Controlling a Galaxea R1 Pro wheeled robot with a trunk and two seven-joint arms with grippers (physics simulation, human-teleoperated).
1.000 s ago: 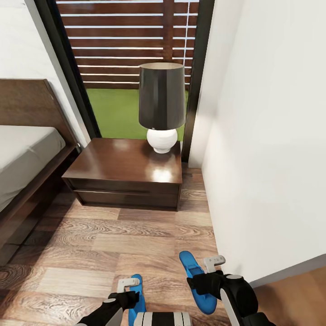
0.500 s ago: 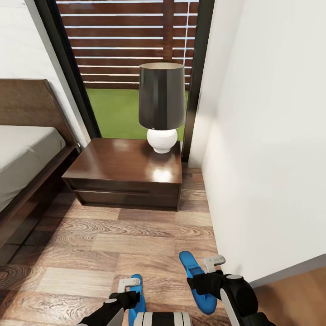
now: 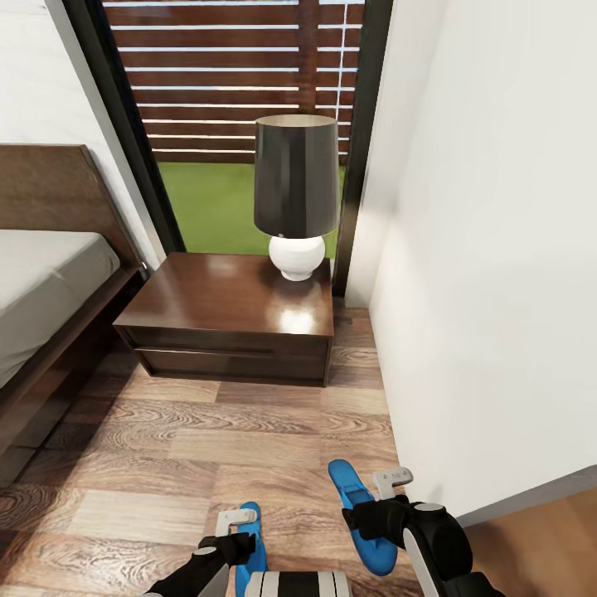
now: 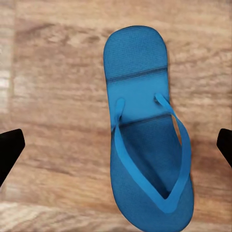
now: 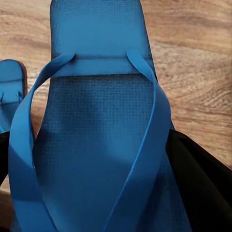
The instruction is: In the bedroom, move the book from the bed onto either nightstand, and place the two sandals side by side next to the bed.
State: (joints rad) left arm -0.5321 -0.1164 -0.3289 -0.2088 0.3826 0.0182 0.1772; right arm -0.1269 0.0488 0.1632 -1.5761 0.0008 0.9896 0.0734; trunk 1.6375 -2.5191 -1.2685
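Sandals are the business of this moment, and both sit low in the head view, on or just above the plank floor (image 3: 166, 448) in front of the robot. Going from the left: the bed (image 3: 50, 282) with its dark frame and pale mattress runs along the left edge, and no book shows on the part of it in view. Next comes the nightstand (image 3: 232, 311), carrying a lamp (image 3: 296, 191) before the window (image 3: 224, 83), then the white wall (image 3: 489, 249).

Lower down, the left end effector (image 3: 235, 539) hangs over the left sandal (image 3: 249, 543). In its wrist view the sandal (image 4: 145, 140) lies flat on the planks between two dark fingertips (image 4: 9, 150) spread wide apart and touching nothing: released. The right sandal (image 3: 361, 518) sits in the right end effector (image 3: 390, 506); the right wrist view shows its sole (image 5: 101, 135) close up with dark fingers (image 5: 203, 183) against its edges, so I judge it clenched on that sandal.

Each sandal's long axis runs roughly toward the nightstand, parallel to the bed's side. The right one leans a little leftward at its far end, so the pair is not quite parallel, and it sits farther forward than the left.

To finish well, the right sandal should go down flat, its axis squared to the left one's, ends level and close beside it, and be let go only once the sole rests fully on the floor.
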